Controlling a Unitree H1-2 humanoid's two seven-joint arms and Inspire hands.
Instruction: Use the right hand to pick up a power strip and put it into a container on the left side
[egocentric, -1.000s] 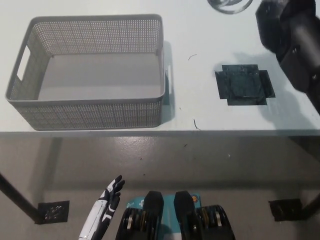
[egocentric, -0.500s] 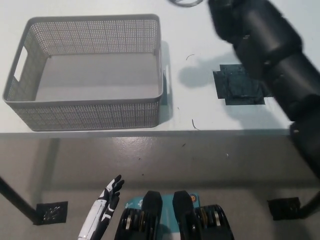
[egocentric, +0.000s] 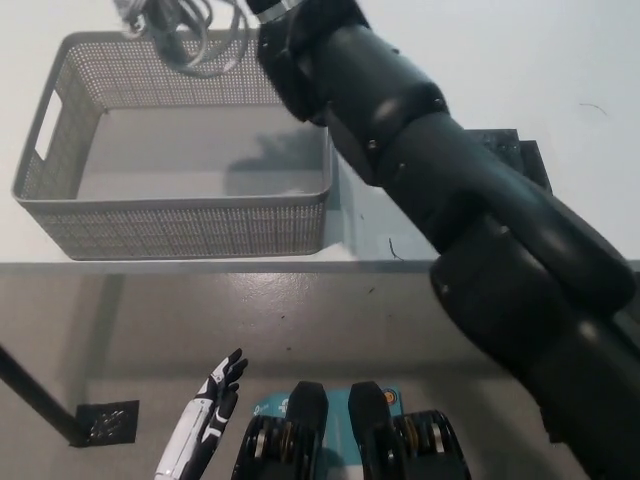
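1. The black right arm (egocentric: 440, 190) reaches across the table (egocentric: 420, 60) toward 11 o'clock, so the load hangs over the far rim of the grey basket (egocentric: 180, 225).
2. The right hand itself is cut off at the top edge, so I can't tell its grip.
3. Only the power strip's coiled pale cable (egocentric: 185, 30) shows; which way the body lies is out of view.
4. The white left hand (egocentric: 205, 425) idles low at 7 o'clock, fingers spread.
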